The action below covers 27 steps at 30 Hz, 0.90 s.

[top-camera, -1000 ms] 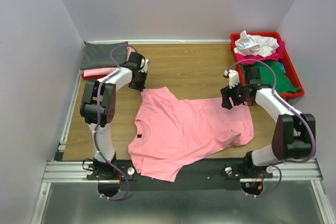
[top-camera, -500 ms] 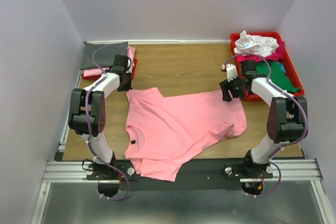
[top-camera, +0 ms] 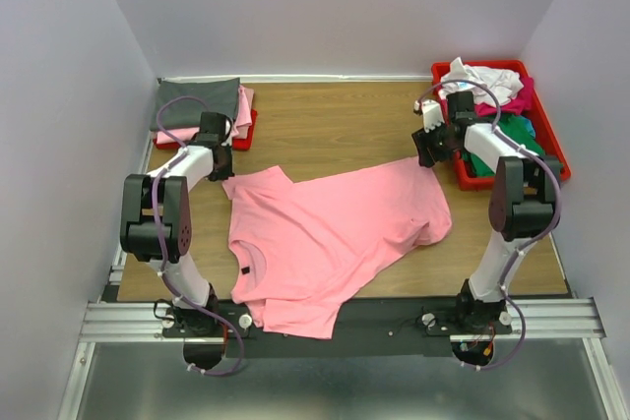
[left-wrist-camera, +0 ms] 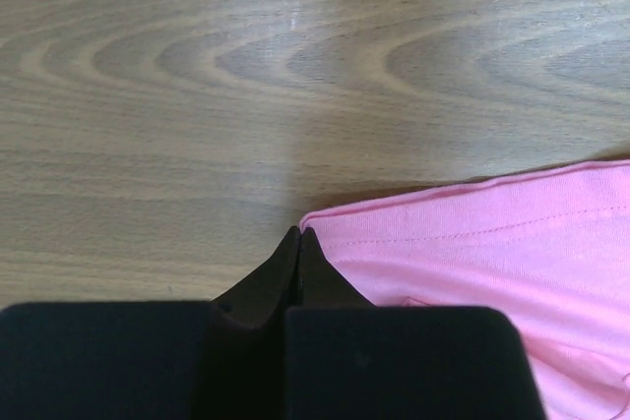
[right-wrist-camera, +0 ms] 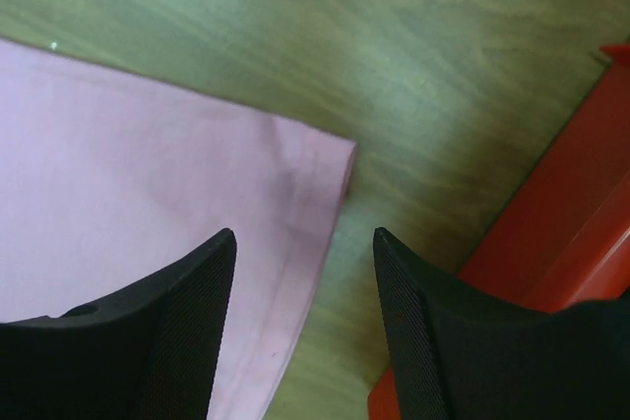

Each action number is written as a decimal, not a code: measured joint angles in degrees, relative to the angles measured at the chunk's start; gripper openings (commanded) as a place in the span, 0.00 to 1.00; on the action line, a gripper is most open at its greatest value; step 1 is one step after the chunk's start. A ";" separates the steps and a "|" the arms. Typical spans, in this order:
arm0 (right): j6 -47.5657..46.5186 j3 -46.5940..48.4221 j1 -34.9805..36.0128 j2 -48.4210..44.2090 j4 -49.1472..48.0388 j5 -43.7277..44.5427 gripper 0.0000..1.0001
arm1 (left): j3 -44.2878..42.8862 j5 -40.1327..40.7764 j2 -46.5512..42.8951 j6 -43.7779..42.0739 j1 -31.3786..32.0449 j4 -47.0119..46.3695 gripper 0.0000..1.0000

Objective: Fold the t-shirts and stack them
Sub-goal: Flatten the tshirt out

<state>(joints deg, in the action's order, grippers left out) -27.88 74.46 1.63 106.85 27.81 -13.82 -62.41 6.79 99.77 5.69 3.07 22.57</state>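
My left gripper is pressed together on a sleeve corner of the pink tee, the black fingertips meeting right at the stitched hem, low over bare wood near the left edge of the desk. My right gripper is spread wide, one finger over the tee's other far corner and one over bare wood, neither closing on it (the cloth lies flat on the wood there), close to the right edge. The tee is spread across the middle of the desk, its collar toward the near left corner with the dark tag showing inside, and part of it laps over the near edge. At the far right corner a red tray sits just beside my right gripper, holding a loose heap: a white tee on top, a magenta tee under it and a green tee nearest. At the far left corner a folded grey tee lies on a folded pink tee, both on a second tray
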 measured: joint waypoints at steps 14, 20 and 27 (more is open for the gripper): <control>2.27 7.08 -0.15 8.37 -0.07 -0.07 0.45 | 0.20 0.00 -0.33 -0.02 -0.52 -0.68 0.00; 2.60 8.37 -0.15 10.32 0.09 -0.42 0.45 | 0.20 -0.02 -0.33 -0.02 -0.74 -0.70 0.00; 3.23 10.23 -0.15 11.69 0.11 -1.22 0.45 | 0.20 -0.02 -0.33 -0.04 -0.76 -0.70 0.00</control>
<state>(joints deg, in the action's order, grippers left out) -24.64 84.68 1.48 118.54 27.92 -15.05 -62.22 6.76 99.44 5.65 2.31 21.87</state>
